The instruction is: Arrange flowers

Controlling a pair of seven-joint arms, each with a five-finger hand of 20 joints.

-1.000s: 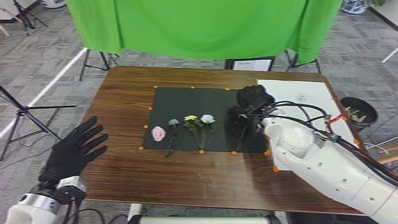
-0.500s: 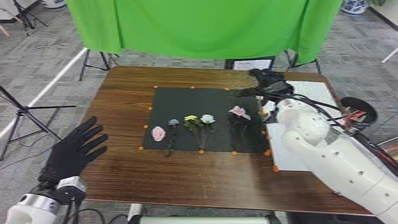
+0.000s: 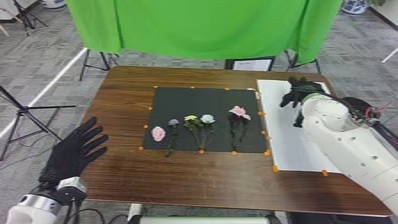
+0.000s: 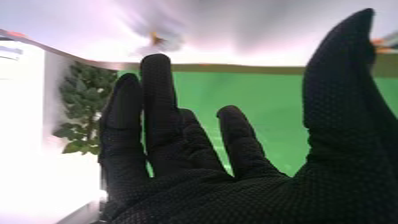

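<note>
Extending over the near left of the brown wooden surface (image 3: 169,180): left robot hand (image 3: 69,152) in black fabric glove, fingers straight and spread. On the black rectangular mat (image 3: 191,100), left to right: oval pale-pink bloom (image 3: 158,133); small purple flower (image 3: 173,122) on a dark stem; yellow flower (image 3: 190,118) and white flower (image 3: 207,119), side by side, stems close together; pink flowers (image 3: 238,111) on long dark stems. Farther, above the white sheet (image 3: 286,150) right of the mat: right robot hand (image 3: 304,90), black-gloved, open, fingers loosely extended, thumb apart. Beyond the surface: bright green cloth (image 3: 204,30).
</note>
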